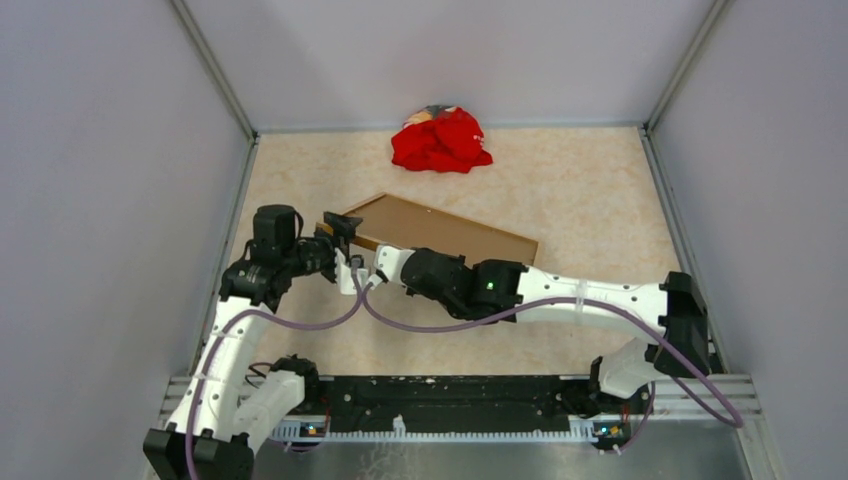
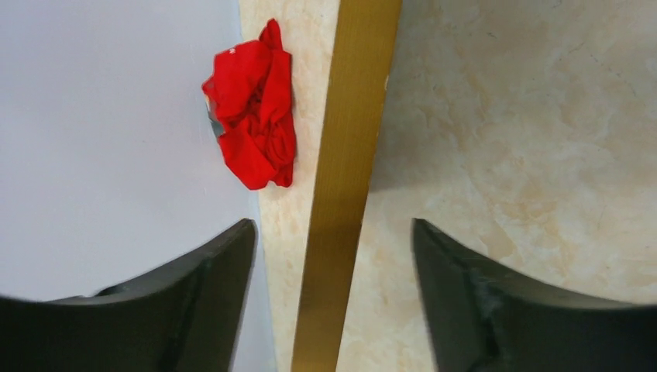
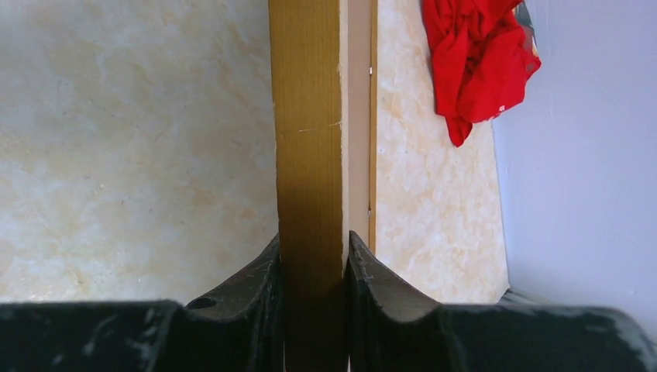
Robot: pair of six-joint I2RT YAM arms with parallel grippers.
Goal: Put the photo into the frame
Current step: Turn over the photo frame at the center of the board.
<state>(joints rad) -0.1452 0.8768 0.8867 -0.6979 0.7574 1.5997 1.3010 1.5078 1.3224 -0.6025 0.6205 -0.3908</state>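
The frame [image 1: 440, 228] is a brown rectangle with a thin raised rim, held tilted above the table near its left middle. My right gripper [image 1: 368, 262] is shut on the frame's near edge close to its middle. In the right wrist view the fingers [image 3: 263, 271] clamp the golden-brown strip [image 3: 308, 116] on both sides. My left gripper [image 1: 342, 232] is at the left corner. In the left wrist view it [image 2: 333, 232] is open, with the strip [image 2: 349, 139] running between the fingers untouched. The photo's picture side does not show in any view.
A crumpled red cloth [image 1: 440, 140] lies at the back of the table, against the rear wall; it also shows in the left wrist view [image 2: 256, 116] and the right wrist view [image 3: 476, 62]. Grey walls [image 1: 120, 200] enclose the table on three sides.
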